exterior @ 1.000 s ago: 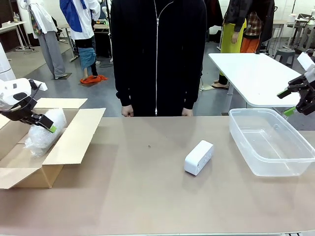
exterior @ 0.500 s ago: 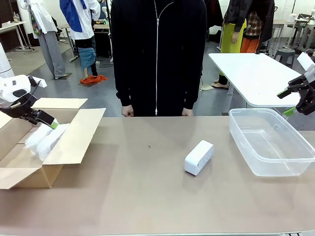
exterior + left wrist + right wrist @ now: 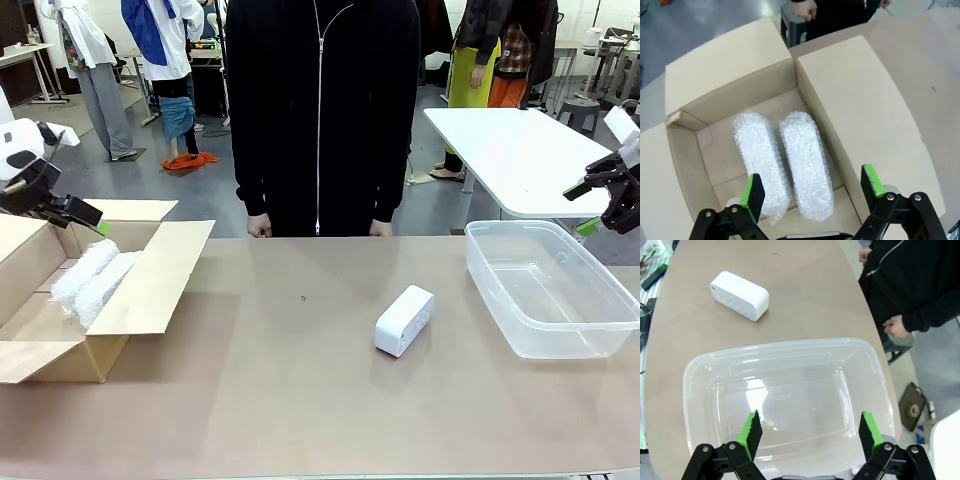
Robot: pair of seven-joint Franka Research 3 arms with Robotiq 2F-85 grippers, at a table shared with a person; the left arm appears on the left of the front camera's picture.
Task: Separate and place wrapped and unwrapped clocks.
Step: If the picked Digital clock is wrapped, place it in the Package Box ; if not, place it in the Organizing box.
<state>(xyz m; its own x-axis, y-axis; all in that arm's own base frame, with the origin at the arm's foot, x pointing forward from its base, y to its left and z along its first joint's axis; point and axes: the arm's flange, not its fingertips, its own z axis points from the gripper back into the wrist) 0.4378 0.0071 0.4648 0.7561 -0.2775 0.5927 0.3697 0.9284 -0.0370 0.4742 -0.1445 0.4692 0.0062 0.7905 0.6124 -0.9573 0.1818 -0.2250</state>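
Note:
Two bubble-wrapped clocks lie side by side on the floor of the open cardboard box; from the front they show as whitish bundles. My left gripper hangs open above them with nothing between its fingers; in the front view the left gripper sits over the box's far edge. The unwrapped white clock lies on the table between the box and the bin. My right gripper is open above the clear plastic bin; seen from the front, the right gripper is at the far right.
The clear bin stands at the right of the table with nothing in it. A person in black stands at the far edge, hands by the table. The box flaps spread outward at the left.
My left gripper let go of the second wrapped clock, which dropped into the box beside the first. The gripper then rose and drew back to the left. The right arm stayed still.

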